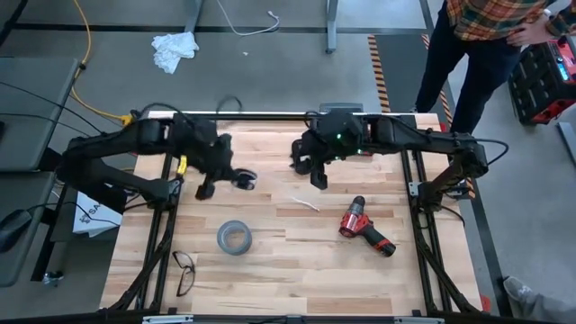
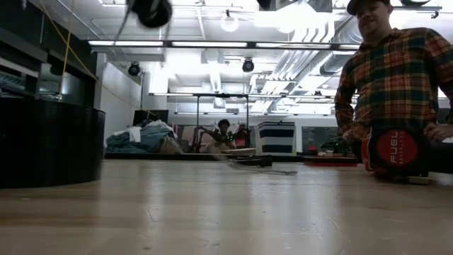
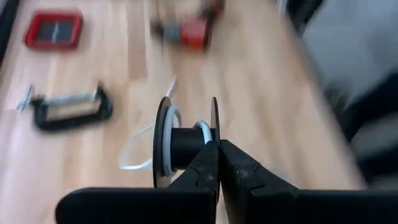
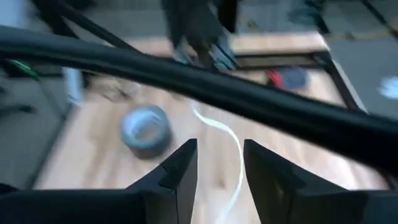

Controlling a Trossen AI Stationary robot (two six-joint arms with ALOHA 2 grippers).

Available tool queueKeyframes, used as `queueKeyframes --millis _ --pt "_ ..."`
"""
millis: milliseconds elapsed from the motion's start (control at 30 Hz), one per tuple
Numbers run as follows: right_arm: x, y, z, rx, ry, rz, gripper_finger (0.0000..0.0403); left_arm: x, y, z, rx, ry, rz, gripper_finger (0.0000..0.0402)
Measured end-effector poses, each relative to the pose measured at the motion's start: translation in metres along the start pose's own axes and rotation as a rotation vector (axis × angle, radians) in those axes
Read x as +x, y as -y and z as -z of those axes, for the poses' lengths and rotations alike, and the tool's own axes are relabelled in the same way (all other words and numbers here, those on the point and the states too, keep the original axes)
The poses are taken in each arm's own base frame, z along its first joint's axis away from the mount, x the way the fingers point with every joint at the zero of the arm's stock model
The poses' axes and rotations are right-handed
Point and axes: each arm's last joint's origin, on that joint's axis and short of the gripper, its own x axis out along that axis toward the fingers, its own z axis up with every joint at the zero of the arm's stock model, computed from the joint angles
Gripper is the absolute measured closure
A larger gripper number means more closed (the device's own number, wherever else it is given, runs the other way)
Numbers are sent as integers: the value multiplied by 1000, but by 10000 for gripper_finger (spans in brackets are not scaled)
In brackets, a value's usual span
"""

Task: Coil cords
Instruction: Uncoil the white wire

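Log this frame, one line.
left pincer: shut on spool | right pincer: open, empty | white cord: loose below

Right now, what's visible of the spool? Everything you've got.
The spool is small and black: two thin round flanges on a dark core, with a few turns of thin white cord wound on it. The cord's loose end loops off towards the table. The left gripper is shut on one flange of the spool and holds it sideways, flanges on edge, above the wooden table, near the far left part. Its label isn't visible here.
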Motion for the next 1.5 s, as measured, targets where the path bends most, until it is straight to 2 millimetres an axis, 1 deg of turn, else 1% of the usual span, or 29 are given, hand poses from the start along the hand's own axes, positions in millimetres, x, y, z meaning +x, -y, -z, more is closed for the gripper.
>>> queueKeyframes --millis 133,267,400,500,600,700,800,900,933,1100,1300,1400,1500 --pt "-2 11 -3 74 35 -142 277 21 12 -4 235 -108 -80 401" --pt "-3 24 0 134 20 -214 277 43 22 -17 528 -209 -195 401" --pt "-4 39 4 150 16 -259 277 52 31 -36 778 -267 -282 401" --pt "-4 54 8 182 12 -307 277 54 38 -51 871 -246 -301 401" --pt "2 68 13 238 -4 -350 277 51 40 -63 887 -210 -324 401" --pt "8 73 17 278 -21 -448 277 48 39 -71 871 -210 -392 401" --pt "11 71 20 294 -40 -570 277 43 37 -74 860 -222 -452 401" --pt "14 63 21 270 -63 -598 277 39 36 -74 833 -231 -497 401" --pt "15 61 21 246 -62 -584 277 37 35 -73 816 -225 -510 401" --pt "25 52 20 108 -51 -394 277 35 35 -74 736 -203 -528 401" --pt "41 42 22 1 -71 -286 277 33 35 -75 703 -190 -559 401" --pt "43 41 24 -39 -91 -238 277 23 34 -78 668 -149 -572 401" --pt "41 46 28 -52 -140 -191 277 12 32 -82 619 -99 -570 401"
